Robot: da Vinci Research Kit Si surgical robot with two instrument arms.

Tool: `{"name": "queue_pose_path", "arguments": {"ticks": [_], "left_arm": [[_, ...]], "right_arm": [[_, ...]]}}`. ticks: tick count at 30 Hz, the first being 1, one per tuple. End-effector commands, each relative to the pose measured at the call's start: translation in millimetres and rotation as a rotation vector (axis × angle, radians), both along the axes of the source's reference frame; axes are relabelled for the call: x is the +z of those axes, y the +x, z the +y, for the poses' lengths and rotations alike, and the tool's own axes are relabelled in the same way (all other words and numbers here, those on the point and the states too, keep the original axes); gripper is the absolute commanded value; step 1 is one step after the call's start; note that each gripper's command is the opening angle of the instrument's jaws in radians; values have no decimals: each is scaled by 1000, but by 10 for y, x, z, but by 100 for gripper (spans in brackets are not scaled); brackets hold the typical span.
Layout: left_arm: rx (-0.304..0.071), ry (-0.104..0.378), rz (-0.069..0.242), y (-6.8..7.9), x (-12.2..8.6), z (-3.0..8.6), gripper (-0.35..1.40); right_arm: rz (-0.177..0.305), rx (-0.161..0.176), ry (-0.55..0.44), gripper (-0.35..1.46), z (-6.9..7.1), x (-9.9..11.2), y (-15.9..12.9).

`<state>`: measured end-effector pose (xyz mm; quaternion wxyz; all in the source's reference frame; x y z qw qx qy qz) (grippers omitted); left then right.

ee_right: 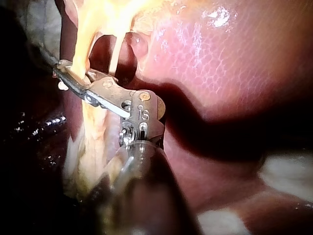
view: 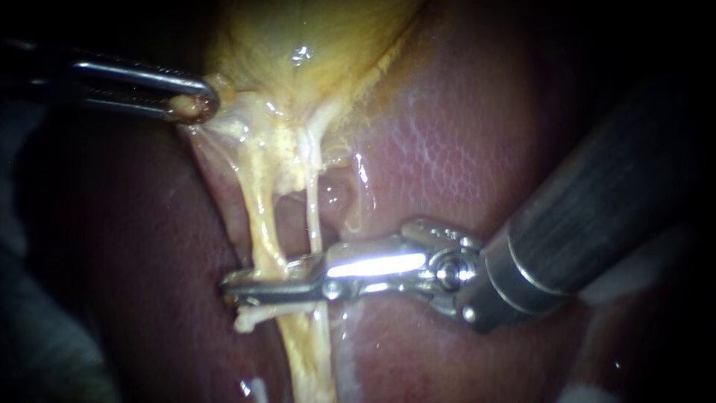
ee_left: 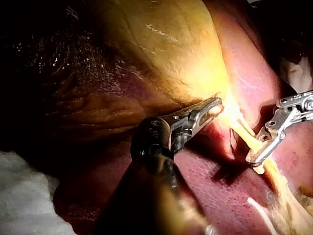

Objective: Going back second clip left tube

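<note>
Where the gallbladder [view: 313,45] narrows to its neck, our left instrument [view: 195,104] reaches in. Its jaws are clamped on a small yellow nub of tissue [view: 218,86] at the gallbladder's edge, and the pale film below that nub is stretched tight.

From the neck, two strands run away from the gallbladder across the liver [view: 462,149]. The left tube [view: 262,224] is thick and yellow. The right tube [view: 314,213] is thin and pale and lies just beside it, with a dark red gap of liver between them near the neck.

Our right instrument [view: 242,291] crosses both strands well away from the gallbladder, beyond that gap. Its jaws lie nearly together, one on each side of the left tube and both touching it, so they are clamped on that tube. Their tips stick out just past it, on the side away from the shaft. The right tube meets these jaws nearer their hinge; we cannot tell whether it is held.

In the left wrist view, a white cloth [ee_left: 22,196] lies beside our left instrument's shaft, far from the gallbladder.
</note>
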<state>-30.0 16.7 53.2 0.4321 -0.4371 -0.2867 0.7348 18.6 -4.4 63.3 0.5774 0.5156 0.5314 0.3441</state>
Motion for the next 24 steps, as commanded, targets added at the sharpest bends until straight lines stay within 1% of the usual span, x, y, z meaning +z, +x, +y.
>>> {"name": "queue_pose_path", "arguments": {"ticks": [1, 2, 4, 5, 6, 7, 8, 9, 11, 12, 15, 18, 20, 21, 22, 24], "left_arm": [[-1, 0, 0, 0, 0, 0, -35], [-1, 0, 0, 0, 0, 0, -35], [-1, 0, 0, 0, 0, 0, -35], [-1, 0, 0, 0, 0, 0, -35], [-1, 0, 1, 0, 0, 0, -35], [-1, 0, 1, 0, 0, 0, -35], [-1, 0, 0, 0, 0, 0, -35], [-1, 0, 0, 0, 0, 0, -35], [-1, 0, 0, 1, 0, 0, -35], [-1, 0, 0, 1, 0, 0, -35], [0, 0, 0, 0, 0, 0, -35], [0, 0, 0, 0, 0, 0, -35], [0, 0, 0, 1, 0, 0, -35], [0, 0, 0, 1, 0, 0, -35], [0, 0, 0, 1, 0, 0, -35], [0, 0, 0, 2, 0, 0, -35]], "right_arm": [[-2, 0, 5, -23, -1, 0, 1], [4, 3, -24, -2, -2, 1, 2], [5, 2, -94, 24, -3, 5, 8], [-5, -4, -110, 34, -3, 8, 12], [-24, -16, -147, 41, -3, 10, 16], [-42, -29, -171, 44, -4, 12, 19], [-59, -35, -201, 46, -4, 13, 21], [-89, -35, -229, 49, -4, 15, 22], [-122, -15, -275, 50, -4, 16, 22], [-135, 10, -295, 50, -3, 16, 21], [-145, 35, -333, 50, -2, 15, 15], [-149, 43, -384, 50, -2, 14, 9], [-154, 33, -432, 50, -2, 10, 3], [-156, 21, -468, 50, -1, 8, 0], [-166, 0, -501, 50, 0, 5, -6], [-170, -31, -572, 50, 3, -3, -15]]}}
